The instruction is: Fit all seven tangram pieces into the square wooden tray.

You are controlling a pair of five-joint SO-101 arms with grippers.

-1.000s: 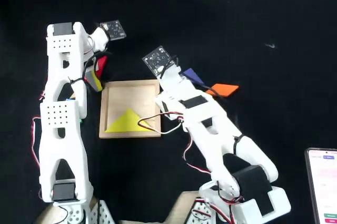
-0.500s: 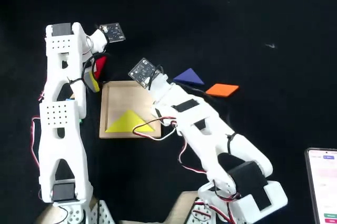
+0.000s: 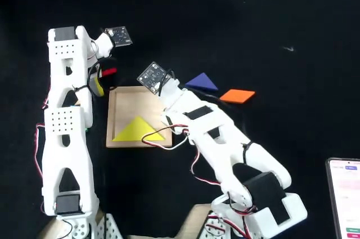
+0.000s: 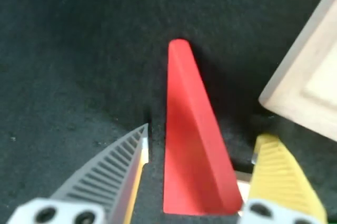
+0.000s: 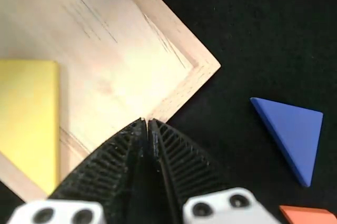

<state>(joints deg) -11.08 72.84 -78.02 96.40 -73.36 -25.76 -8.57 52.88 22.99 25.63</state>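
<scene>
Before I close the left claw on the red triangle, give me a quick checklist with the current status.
1. Left claw open, straddling the red triangle: ok.
2. Both fingers touching the piece: not ok; a gap shows beside the grey finger.
3. Red triangle flat on the table: cannot tell.
4. Room in the tray: ok; bare wood shows beside the yellow triangle.
5. Tray approach free: not ok; the right claw hangs shut over the tray's rim.
6. Blue triangle and orange piece off the tray: ok.
</scene>
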